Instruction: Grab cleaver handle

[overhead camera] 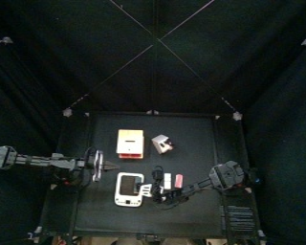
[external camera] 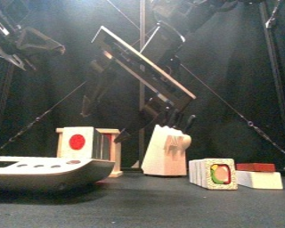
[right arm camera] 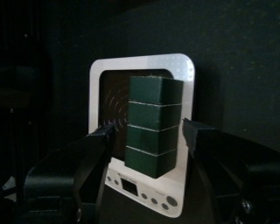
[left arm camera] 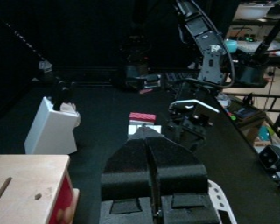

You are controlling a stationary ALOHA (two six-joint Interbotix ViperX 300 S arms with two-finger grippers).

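Note:
The toy knife block stands at the table's middle, right of the box. Its pale blocky body (external camera: 166,150) is upright, and the pinkish handle (overhead camera: 166,150) is a short stub at one end. The left wrist view also has the knife block. My right gripper (right arm camera: 150,131) is open, well in front of the knife block, and a dark green segmented block (right arm camera: 152,122) stands between its fingers. In the top view the right gripper (overhead camera: 166,191) is beside the cooktop. My left gripper (left arm camera: 154,171) is shut on nothing and hovers at the left (overhead camera: 102,170), apart from the knife block.
A yellow, red and white box (overhead camera: 130,144) stands left of the knife block. In front of it is a white toy cooktop. A flat red-and-white item (overhead camera: 176,180) lies by the right gripper. A green-rimmed sushi piece (external camera: 213,174) stands beside the cooktop.

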